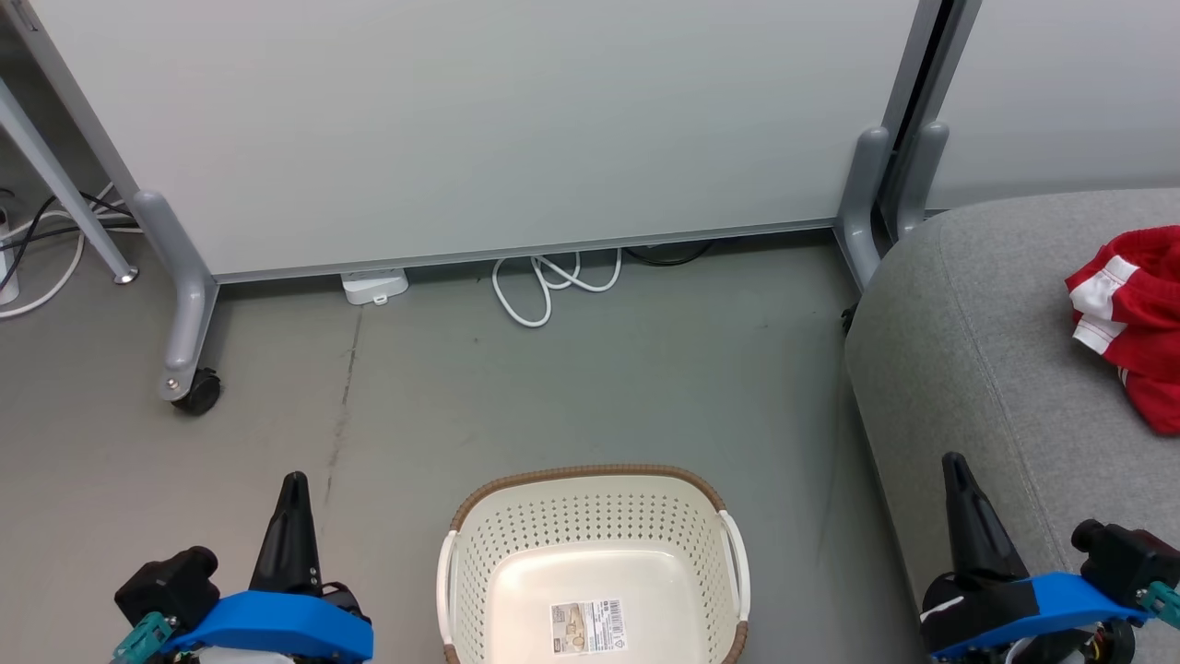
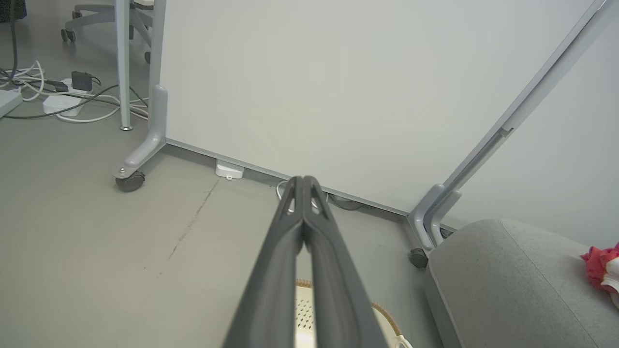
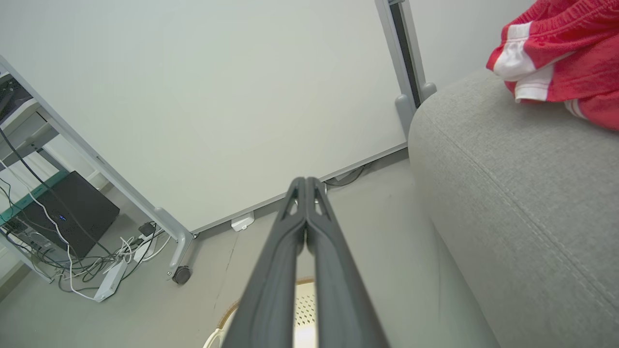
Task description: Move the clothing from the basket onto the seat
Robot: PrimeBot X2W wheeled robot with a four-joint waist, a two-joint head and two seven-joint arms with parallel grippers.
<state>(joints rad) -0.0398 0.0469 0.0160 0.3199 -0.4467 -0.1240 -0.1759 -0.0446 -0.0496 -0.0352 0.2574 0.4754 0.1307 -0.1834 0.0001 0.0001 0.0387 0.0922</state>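
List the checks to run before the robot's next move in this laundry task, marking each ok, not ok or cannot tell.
1. The clothing lies on the seat: ok.
2. The basket holds just a label: ok.
3. The left pincer is shut, empty: ok.
4. The right pincer is shut, empty: ok.
5. Both garments are in that heap: cannot tell; it runs past the picture's edge.

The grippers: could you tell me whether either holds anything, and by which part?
Nothing is held: left gripper and right gripper are shut empty; the clothing lies on the seat.
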